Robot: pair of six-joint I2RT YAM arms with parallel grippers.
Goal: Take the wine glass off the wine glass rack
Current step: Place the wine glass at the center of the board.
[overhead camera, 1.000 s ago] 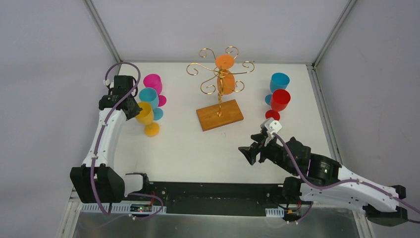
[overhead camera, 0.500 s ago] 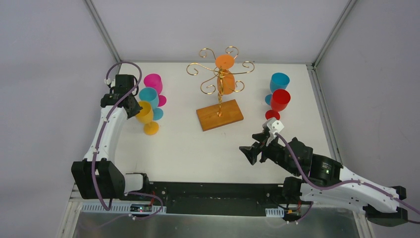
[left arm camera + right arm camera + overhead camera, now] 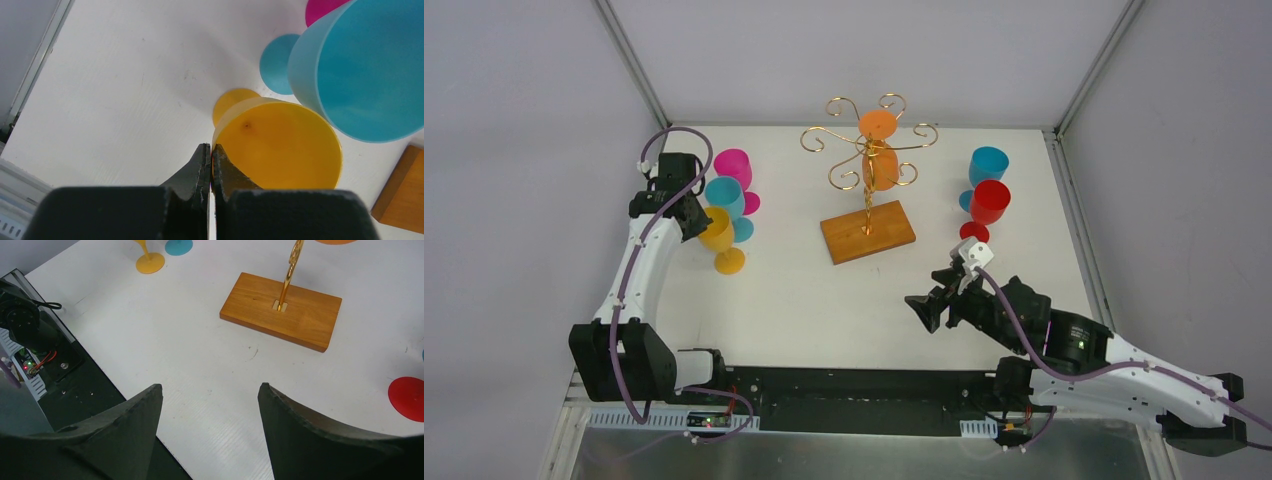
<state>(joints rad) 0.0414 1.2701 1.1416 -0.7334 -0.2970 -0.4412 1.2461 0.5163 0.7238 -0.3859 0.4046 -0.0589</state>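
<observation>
An orange wine glass (image 3: 880, 165) hangs upside down on the gold wire wine glass rack (image 3: 836, 137), its foot (image 3: 877, 124) up among the scroll arms. The rack's wooden base (image 3: 867, 232) also shows in the right wrist view (image 3: 282, 310), with the gold stem (image 3: 291, 265) rising from it. My right gripper (image 3: 924, 310) hovers open and empty over the table, near and to the right of the rack (image 3: 210, 386). My left gripper (image 3: 696, 218) is at the far left, shut on the rim of a yellow wine glass (image 3: 280, 145), one finger inside the bowl (image 3: 211, 146).
Beside the yellow glass (image 3: 717, 230) stand a blue glass (image 3: 723, 192) and a pink glass (image 3: 733, 164). At the right stand another blue glass (image 3: 989, 162) and a red glass (image 3: 990, 200), its foot (image 3: 409, 397) close to my right fingers. The enclosure's walls surround the table.
My right gripper's jaws have spread a little wider. My left arm has shifted slightly; the yellow glass stays where it was.
</observation>
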